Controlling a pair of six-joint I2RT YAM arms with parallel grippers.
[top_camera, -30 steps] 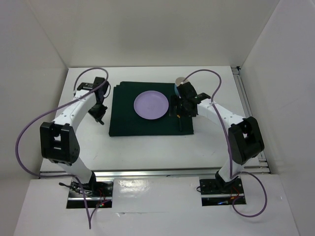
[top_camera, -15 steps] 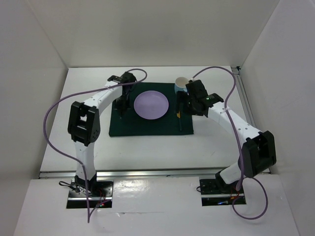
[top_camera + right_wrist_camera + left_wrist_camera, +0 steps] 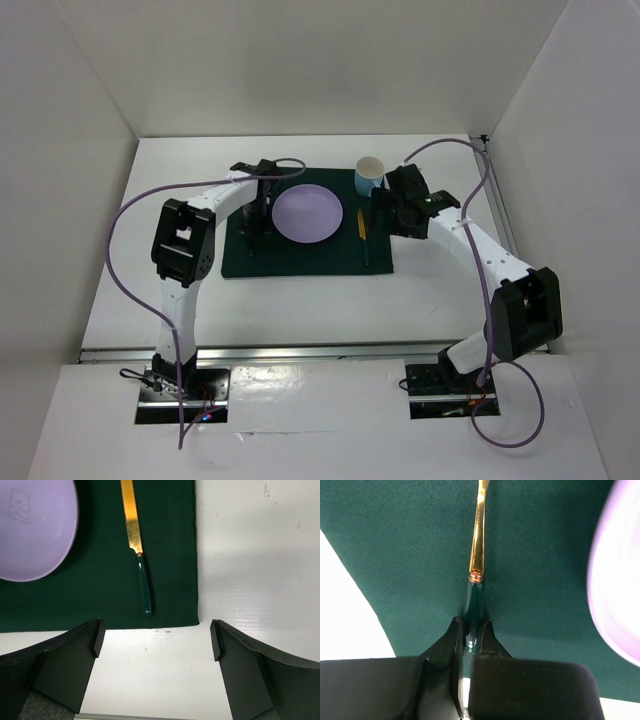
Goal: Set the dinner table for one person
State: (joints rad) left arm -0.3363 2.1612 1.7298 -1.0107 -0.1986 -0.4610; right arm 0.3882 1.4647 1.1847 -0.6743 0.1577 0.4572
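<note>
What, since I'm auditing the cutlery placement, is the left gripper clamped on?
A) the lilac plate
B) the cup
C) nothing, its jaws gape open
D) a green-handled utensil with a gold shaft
D: in the left wrist view the left gripper is shut on the green-handled utensil, with the green mat beneath and the plate beside it.

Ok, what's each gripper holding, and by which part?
The left gripper pinches a gold utensil by its green handle end; the right gripper is open, empty.
</note>
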